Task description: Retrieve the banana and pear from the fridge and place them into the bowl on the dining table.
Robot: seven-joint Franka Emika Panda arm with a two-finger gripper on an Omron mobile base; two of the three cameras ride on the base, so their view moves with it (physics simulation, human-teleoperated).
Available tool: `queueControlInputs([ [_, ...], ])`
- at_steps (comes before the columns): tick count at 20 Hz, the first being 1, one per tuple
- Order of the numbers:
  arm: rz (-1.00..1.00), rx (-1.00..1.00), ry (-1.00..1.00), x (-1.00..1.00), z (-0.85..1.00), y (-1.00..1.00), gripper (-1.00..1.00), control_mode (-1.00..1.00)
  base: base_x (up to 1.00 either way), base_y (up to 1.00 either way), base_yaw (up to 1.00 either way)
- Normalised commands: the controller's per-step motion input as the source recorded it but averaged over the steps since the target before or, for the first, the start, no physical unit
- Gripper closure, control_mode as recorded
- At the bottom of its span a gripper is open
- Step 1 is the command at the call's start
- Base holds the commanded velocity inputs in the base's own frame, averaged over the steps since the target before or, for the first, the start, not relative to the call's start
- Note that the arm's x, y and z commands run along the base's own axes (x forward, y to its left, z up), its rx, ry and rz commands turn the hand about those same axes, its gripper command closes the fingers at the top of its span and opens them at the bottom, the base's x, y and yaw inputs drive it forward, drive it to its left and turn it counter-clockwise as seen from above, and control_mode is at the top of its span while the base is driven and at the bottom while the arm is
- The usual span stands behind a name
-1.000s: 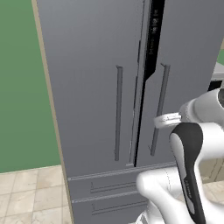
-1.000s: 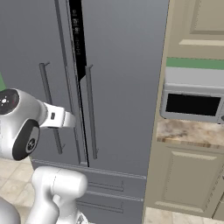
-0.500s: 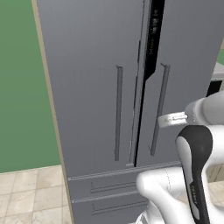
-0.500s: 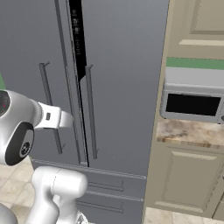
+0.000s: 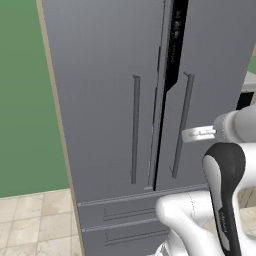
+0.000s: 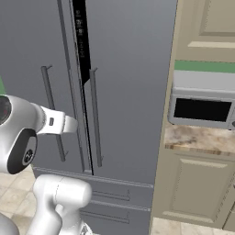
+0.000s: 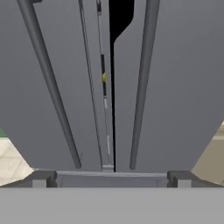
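Note:
The tall dark grey fridge [image 5: 100,100] [image 6: 128,69] [image 7: 183,87] stands right in front of me. Its right door is ajar by a narrow dark gap. My gripper [image 7: 111,178] is open, tips wide apart with nothing between them, aimed at that gap between the left handle [image 7: 48,87] and the right handle [image 7: 142,87]. My white wrist [image 5: 200,133] [image 6: 59,125] hovers a short way off the right handle [image 5: 181,125]. A small yellow speck [image 7: 104,77] shows through the gap; I cannot tell which fruit it is. The banana, pear, bowl and dining table are out of view.
Two bottom drawers [image 5: 125,220] sit under the fridge doors. To the right are beige cabinets [image 6: 193,188], a stone counter [image 6: 202,137] and a microwave [image 6: 202,108]. A green wall [image 5: 25,100] and tiled floor [image 5: 30,220] lie to the left.
My wrist has shifted slightly to the right in the left base view, just past the right door handle. The fridge doors stand as before.

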Motion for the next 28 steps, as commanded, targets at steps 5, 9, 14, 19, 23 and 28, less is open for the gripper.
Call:
queueControlInputs([
  [5,-0.04,0.00,0.00,0.00,0.00,0.00,-1.00,1.00,0.00,0.00,-0.01],
  [9,0.00,0.00,0.00,0.00,0.00,0.00,-1.00,1.00,-0.03,0.00,-0.04],
  [14,0.00,0.00,0.00,0.00,0.00,0.00,-1.00,1.00,-0.20,0.00,-0.01],
  [19,0.00,0.00,0.00,0.00,0.00,0.00,-1.00,1.00,-0.31,0.00,0.00],
  [23,0.00,0.00,0.00,0.00,0.00,0.00,-1.00,1.00,-0.41,0.00,0.00],
  [28,0.00,0.00,0.00,0.00,0.00,0.00,-1.00,1.00,-0.43,0.00,0.00],
])
